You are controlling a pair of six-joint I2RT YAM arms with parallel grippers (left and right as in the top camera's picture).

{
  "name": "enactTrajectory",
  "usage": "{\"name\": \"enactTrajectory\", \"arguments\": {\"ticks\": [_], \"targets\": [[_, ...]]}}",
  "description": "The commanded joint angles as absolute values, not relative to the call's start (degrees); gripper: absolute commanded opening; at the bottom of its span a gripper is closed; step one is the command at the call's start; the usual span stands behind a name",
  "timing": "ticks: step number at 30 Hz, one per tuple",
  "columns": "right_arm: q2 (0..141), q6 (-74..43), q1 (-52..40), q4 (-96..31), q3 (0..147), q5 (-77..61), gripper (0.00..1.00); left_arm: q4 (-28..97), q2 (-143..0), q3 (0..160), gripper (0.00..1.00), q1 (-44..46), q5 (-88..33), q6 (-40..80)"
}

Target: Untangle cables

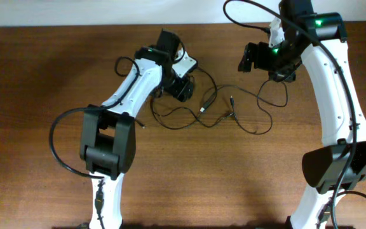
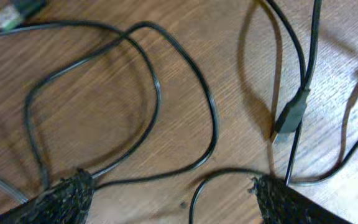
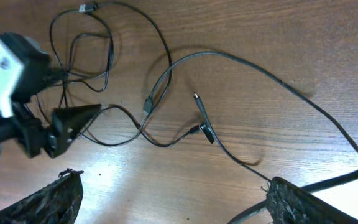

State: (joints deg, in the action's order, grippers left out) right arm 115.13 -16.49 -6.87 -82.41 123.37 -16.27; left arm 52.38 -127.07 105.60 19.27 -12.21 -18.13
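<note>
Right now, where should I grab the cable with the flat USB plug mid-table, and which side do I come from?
Take the USB plug itself, straight down from above with the open, nearer left hand. It is the stiff part and lies flat. Just behind it, its cord crosses another cable, so a pinch there would likely catch both.
</note>
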Motion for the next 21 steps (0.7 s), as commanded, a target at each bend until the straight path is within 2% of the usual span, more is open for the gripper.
{"name": "enactTrajectory", "arguments": {"ticks": [1, 3, 9, 10, 13, 14, 15, 16, 18, 21], "targets": [[114.8, -16.4, -6.7, -82.4, 123.6, -15.6, 0.95, 48.7, -126.7, 102.3, 0.84, 21.3, -12.6, -20.3], [114.8, -16.3, -6.7, -82.5, 123.6, -15.6, 0.95, 44.4, -126.7, 99.5, 0.83, 21.5, -12.2, -20.3], [114.8, -16.4, -6.7, -82.4, 123.5, -15.6, 0.95, 40.3, -126.9, 97.3, 0.7, 21.5, -12.2, -20.3], [114.8, -16.4, -6.7, -82.4, 123.5, -15.6, 0.95, 40.3, -126.9, 97.3, 0.59, 21.6, -12.2, -20.3], [114.8, -16.3, -6.7, -82.4, 123.5, -15.6, 0.95, 40.3, -128.5, 97.3, 0.52, 22.2, -12.2, -20.3], [114.8, -16.3, -6.7, -82.4, 123.5, -15.6, 0.95, 40.6, -129.8, 97.3, 0.4, 22.4, -12.2, -20.3], [114.8, -16.3, -6.7, -82.4, 123.5, -15.6, 0.95, 41.3, -130.6, 97.3, 0.13, 22.5, -12.2, -20.2], [114.8, -16.3, -6.7, -82.2, 123.5, -15.6, 0.95, 42.0, -130.2, 97.7, 0.0, 22.3, -12.1, -17.9], [114.8, -16.3, -6.7, -81.8, 123.5, -15.6, 0.95, 46.1, -127.4, 103.0, 0.0, 21.1, -12.1, -13.6], [114.8, -16.3, -6.7, -81.6, 123.5, -15.6, 0.95, 60.6, -118.8, 123.5, 0.0, 17.0, -13.2, -8.1]]}}
